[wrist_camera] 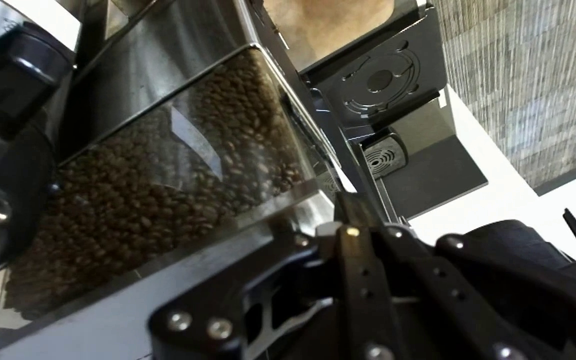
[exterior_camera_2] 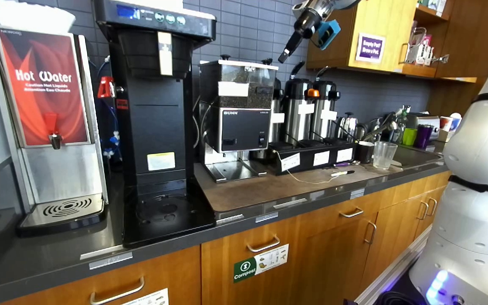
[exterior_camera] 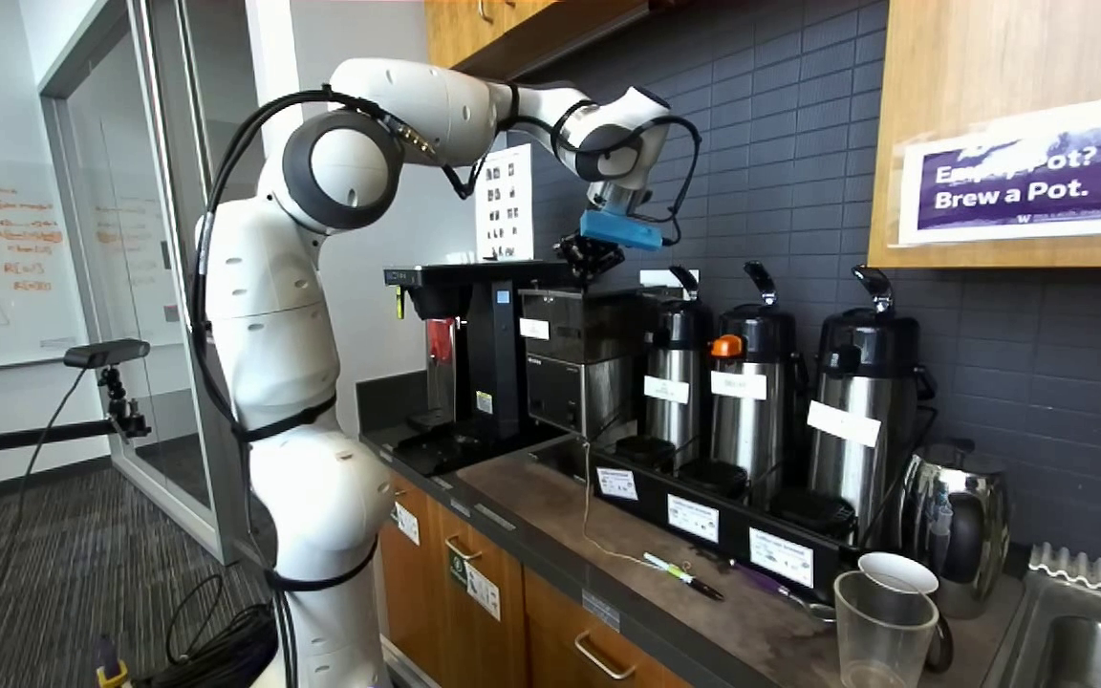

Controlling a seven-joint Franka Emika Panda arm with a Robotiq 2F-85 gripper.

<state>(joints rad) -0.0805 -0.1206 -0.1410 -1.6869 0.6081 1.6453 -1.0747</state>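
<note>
A dark tiled wall [exterior_camera: 751,182] backs the counter [exterior_camera_2: 244,192], where the coffee grinder [exterior_camera_2: 244,131] stands between a tall black brewer [exterior_camera_2: 159,127] and a row of airpots [exterior_camera: 740,420]. The gripper [exterior_camera_2: 283,56] hangs near the grinder's top, its fingertips drawn together with nothing seen between them; whether they touch the grinder cannot be told from these angles. The wrist view looks down on the clear hopper [exterior_camera_2: 250,77], brown beans [wrist_camera: 133,215] showing through it, with the fingers in front of one corner. Good work here would seem to rest on patience — small, slow moves, and height judged from both exterior views, since the wrist view flattens depth. The pump lever [exterior_camera: 684,281] of the nearest airpot rises just beside the grinder, so any sideways shift should be short and made above that lever. Closed tips are best kept from bearing down on the hopper, which looks rigid and could scratch or crack; if a grip is wanted on the small black knob [exterior_camera_2: 225,56] at the top, the fingers should part well clear of it and then come down squarely on either side — a tilted approach might nudge the grinder along the counter.
</note>
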